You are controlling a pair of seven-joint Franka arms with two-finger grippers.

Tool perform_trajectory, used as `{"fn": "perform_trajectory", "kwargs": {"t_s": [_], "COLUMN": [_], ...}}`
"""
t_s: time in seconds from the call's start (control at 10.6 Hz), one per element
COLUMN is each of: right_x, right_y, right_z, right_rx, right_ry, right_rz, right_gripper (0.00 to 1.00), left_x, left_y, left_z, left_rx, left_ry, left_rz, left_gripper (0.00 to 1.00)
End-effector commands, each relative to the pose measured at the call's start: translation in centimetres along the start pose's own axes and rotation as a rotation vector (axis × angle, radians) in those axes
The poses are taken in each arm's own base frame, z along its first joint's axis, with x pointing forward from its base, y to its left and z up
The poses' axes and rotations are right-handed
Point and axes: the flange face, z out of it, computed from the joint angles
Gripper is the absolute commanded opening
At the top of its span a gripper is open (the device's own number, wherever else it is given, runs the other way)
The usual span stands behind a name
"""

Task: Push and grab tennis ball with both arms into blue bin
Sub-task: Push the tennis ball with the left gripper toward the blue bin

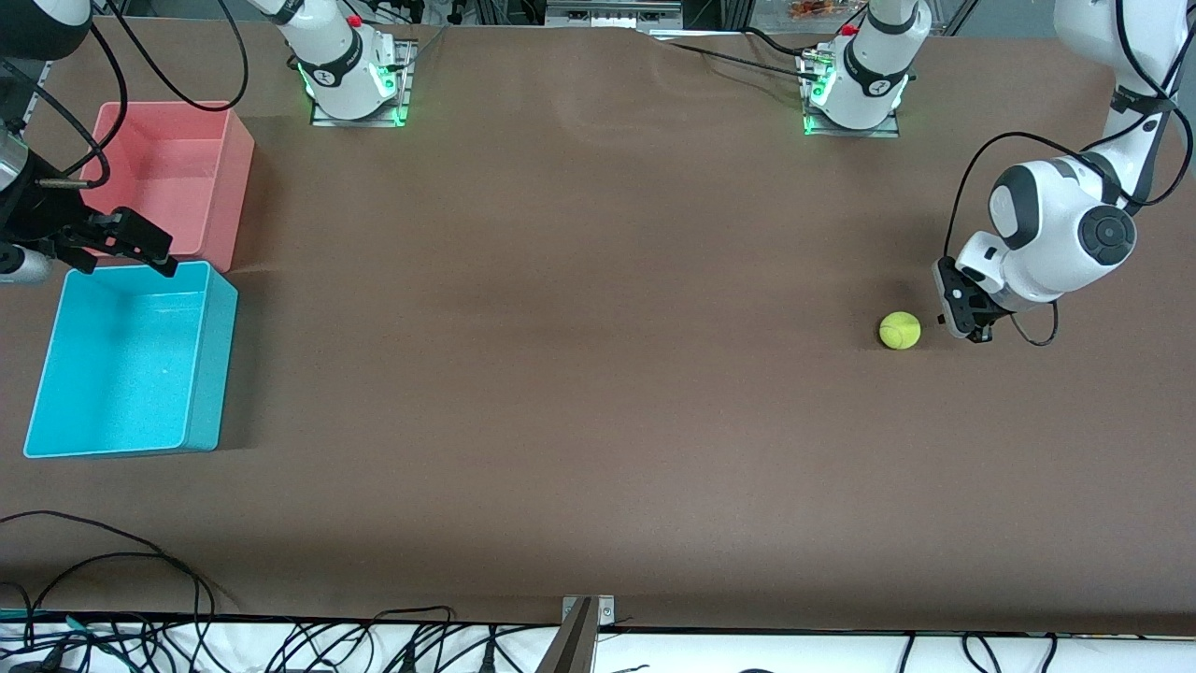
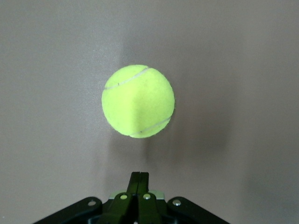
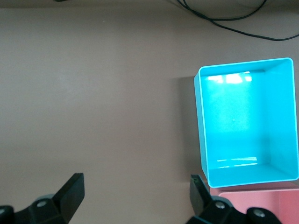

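We've got the ball (image 1: 900, 330) near the surface's left-arm edge, left gripper (image 1: 972, 329) clenched just beside it. Keep the shove centered so it rolls straight toward the bin (image 1: 211, 365), where the right gripper (image 1: 131, 254) hovers over the rim, released.

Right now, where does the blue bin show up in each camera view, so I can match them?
Front view: the blue bin sits at the right arm's end of the table, nearer the camera than the pink bin.
Left wrist view: not in it; only the ball shows.
Right wrist view: the blue bin fills the right part.
Shared landmark: the pink bin, right beside the blue bin.
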Motion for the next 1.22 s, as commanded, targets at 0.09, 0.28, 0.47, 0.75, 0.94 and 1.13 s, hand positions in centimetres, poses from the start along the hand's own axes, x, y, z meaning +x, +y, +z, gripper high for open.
{"fn": "perform_trajectory", "kwargs": {"t_s": [0.09, 0.28, 0.47, 0.75, 0.94, 1.13], "right_x": [-0.1, -0.3, -0.3, -0.2, -0.3, -0.3], "right_y": [-0.3, -0.4, -0.3, 0.0, 0.1, 0.0], "right_z": [-0.2, 0.1, 0.3, 0.2, 0.1, 0.2], "right_rx": [-0.006, -0.007, -0.008, -0.011, -0.008, -0.007], "right_ry": [-0.005, -0.025, -0.029, -0.025, -0.025, -0.028], "right_rz": [-0.002, -0.003, -0.017, -0.001, -0.011, -0.011], "right_gripper": [1.00, 1.00, 1.00, 1.00, 1.00, 1.00], "left_x": [0.3, 0.2, 0.5, 1.4, 2.9, 9.1], "left_y": [-0.4, -0.4, -0.5, -0.3, -0.2, -0.7], "left_z": [1.3, 2.5, 3.0, 3.9, 3.9, 3.5], "left_rx": [0.009, 0.007, 0.011, -0.005, -0.004, 0.003], "left_ry": [0.044, 0.042, 0.038, 0.036, 0.071, 0.127], "left_rz": [-0.024, -0.030, -0.025, -0.020, -0.050, -0.044], "left_gripper": [0.00, 0.00, 0.00, 0.00, 0.00, 0.00]}}
